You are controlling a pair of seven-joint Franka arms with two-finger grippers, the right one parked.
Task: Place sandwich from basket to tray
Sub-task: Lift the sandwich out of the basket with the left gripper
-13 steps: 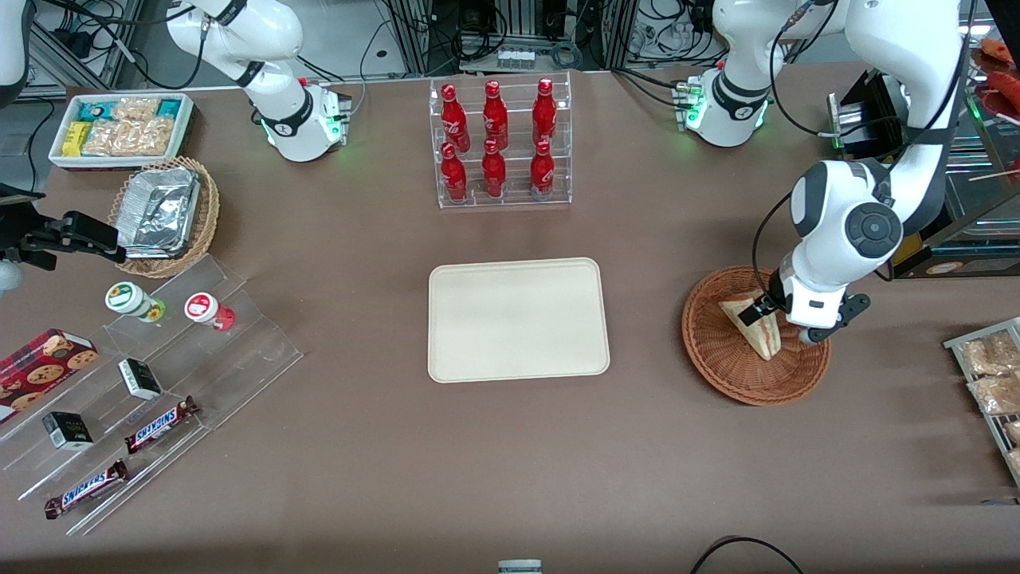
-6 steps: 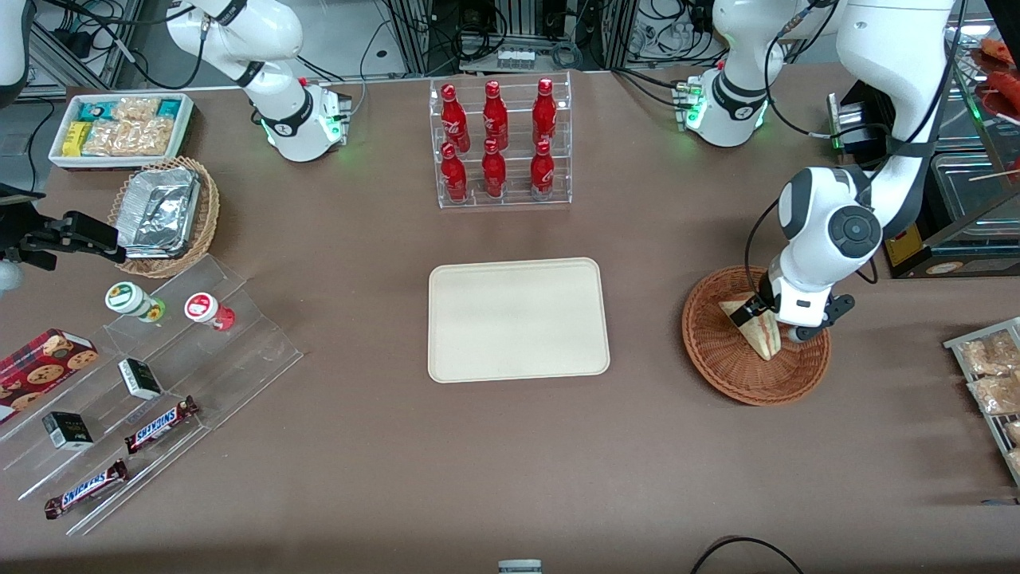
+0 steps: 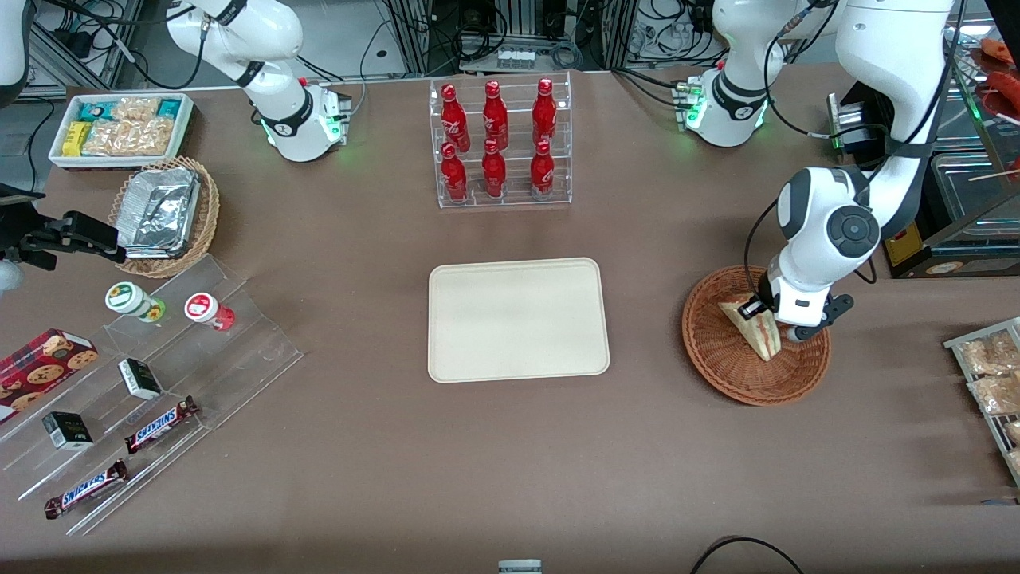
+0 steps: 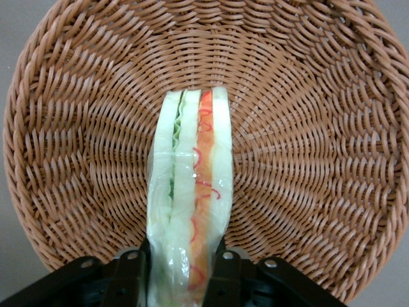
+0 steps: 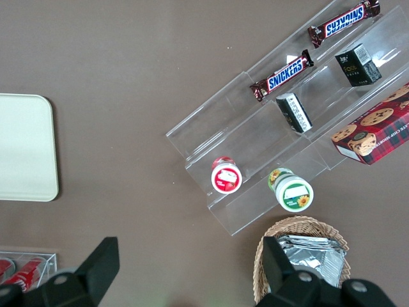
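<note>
The sandwich, a pale bread wedge with green and red filling, stands on edge in the reddish-brown wicker basket toward the working arm's end of the table. My gripper is down in the basket, shut on the sandwich. In the left wrist view the sandwich runs out from between the two black fingers, which press on its bread faces, with the basket's weave all around. The cream tray lies flat at the table's middle, beside the basket; its corner also shows in the right wrist view.
A clear rack of red bottles stands farther from the front camera than the tray. A wire rack of bagged snacks sits at the table's edge beside the basket. A glass display case stands just past the basket.
The arm came down and shifted slightly over the basket, bringing the fingers onto the sandwich's two faces. In the last half second the fingers were closing.
</note>
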